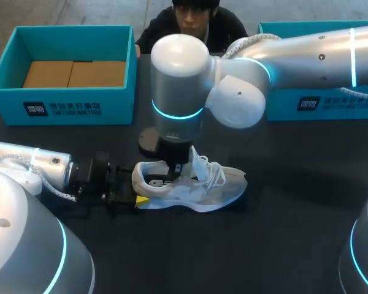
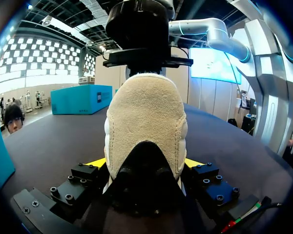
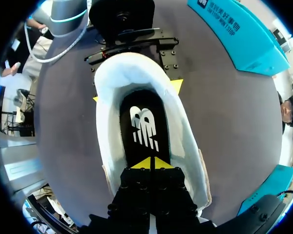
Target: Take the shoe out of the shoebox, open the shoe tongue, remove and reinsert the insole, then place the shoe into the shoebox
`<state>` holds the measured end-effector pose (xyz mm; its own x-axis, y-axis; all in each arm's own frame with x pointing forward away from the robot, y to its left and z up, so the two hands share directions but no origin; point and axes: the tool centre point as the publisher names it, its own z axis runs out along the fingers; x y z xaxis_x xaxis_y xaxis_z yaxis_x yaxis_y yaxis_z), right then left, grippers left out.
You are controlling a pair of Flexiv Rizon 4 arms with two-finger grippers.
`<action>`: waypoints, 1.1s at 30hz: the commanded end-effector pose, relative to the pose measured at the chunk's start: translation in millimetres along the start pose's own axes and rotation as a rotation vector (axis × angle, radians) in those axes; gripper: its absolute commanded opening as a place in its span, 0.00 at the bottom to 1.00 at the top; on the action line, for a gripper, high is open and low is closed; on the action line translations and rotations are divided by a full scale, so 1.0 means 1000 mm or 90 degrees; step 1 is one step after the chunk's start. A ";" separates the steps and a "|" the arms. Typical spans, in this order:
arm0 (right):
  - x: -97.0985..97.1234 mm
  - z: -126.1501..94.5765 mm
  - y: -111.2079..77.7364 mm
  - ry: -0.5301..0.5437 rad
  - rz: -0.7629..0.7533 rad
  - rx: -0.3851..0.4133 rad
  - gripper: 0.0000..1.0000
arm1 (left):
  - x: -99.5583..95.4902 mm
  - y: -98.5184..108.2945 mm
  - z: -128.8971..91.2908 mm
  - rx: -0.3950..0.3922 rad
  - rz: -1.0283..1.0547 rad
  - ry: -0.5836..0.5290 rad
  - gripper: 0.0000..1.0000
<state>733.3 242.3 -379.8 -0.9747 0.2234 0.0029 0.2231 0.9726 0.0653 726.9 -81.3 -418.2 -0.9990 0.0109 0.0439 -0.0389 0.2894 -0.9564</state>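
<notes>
Shoe [image 1: 196,187]: white upper and laces, beige suede heel. Insole [image 3: 141,126]: black, white logo. Shoebox [image 1: 61,104]: teal; cardboard [image 1: 73,73] inside brown. Table [image 1: 282,233]: black. Right gripper [image 3: 150,163]: yellow tips.

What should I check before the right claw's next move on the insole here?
1. Shoe out of the shoebox, resting on the table: ok.
2. Left claw clamping the heel from both sides: ok.
3. Right claw inside the shoe opening, tips together over the insole: ok.
4. Insole actually pinched by the right claw: cannot tell.
5. Insole lying flat in the shoe: ok.
6. Shoebox open: ok.
</notes>
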 end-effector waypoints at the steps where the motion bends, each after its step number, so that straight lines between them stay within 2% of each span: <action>1: 0.002 0.004 -0.003 -0.002 0.008 -0.003 0.00 | 0.002 0.002 0.001 0.000 0.001 -0.003 0.00; 2: 0.002 0.005 -0.004 -0.007 0.012 -0.003 0.03 | 0.002 0.002 0.001 0.000 0.001 -0.003 0.00; 3: 0.001 0.005 -0.004 -0.009 0.013 -0.003 0.21 | 0.002 0.002 0.001 0.000 0.001 -0.003 0.00; 4: 0.000 0.005 -0.004 -0.012 0.014 -0.003 0.32 | 0.002 0.002 0.001 0.000 0.001 -0.003 0.00; 7: -0.003 0.006 -0.002 -0.021 0.013 -0.002 0.49 | 0.002 0.002 0.001 0.000 0.001 -0.003 0.00; 8: -0.004 0.006 -0.002 -0.023 0.013 -0.003 0.50 | 0.002 0.002 0.001 0.000 0.001 -0.003 0.00; 10: -0.007 0.006 0.000 -0.028 0.013 -0.002 0.64 | 0.002 0.002 0.001 0.000 0.001 -0.003 0.00; 12: -0.009 0.006 0.002 -0.031 0.011 -0.003 0.65 | 0.002 0.002 0.001 0.000 0.001 -0.003 0.00; 16: -0.015 0.010 0.005 -0.032 0.007 -0.005 0.76 | 0.002 0.002 0.001 0.000 0.001 -0.003 0.00; 21: -0.018 0.015 0.009 -0.029 0.002 -0.009 0.79 | 0.002 0.002 0.001 0.000 0.001 -0.003 0.00; 27: -0.016 0.020 0.008 -0.015 -0.003 -0.009 0.69 | 0.002 0.002 0.001 0.000 0.001 -0.003 0.00; 29: -0.013 0.023 0.006 -0.009 -0.001 -0.009 0.58 | 0.002 0.002 0.001 0.000 0.001 -0.003 0.00; 33: -0.006 0.027 0.003 0.004 0.001 -0.008 0.52 | 0.002 0.002 0.001 0.000 0.001 -0.003 0.00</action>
<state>740.6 244.6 -398.1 -0.9739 0.2270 0.0031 0.2266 0.9712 0.0738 727.4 -81.0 -418.3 -0.9990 0.0093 0.0442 -0.0396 0.2896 -0.9563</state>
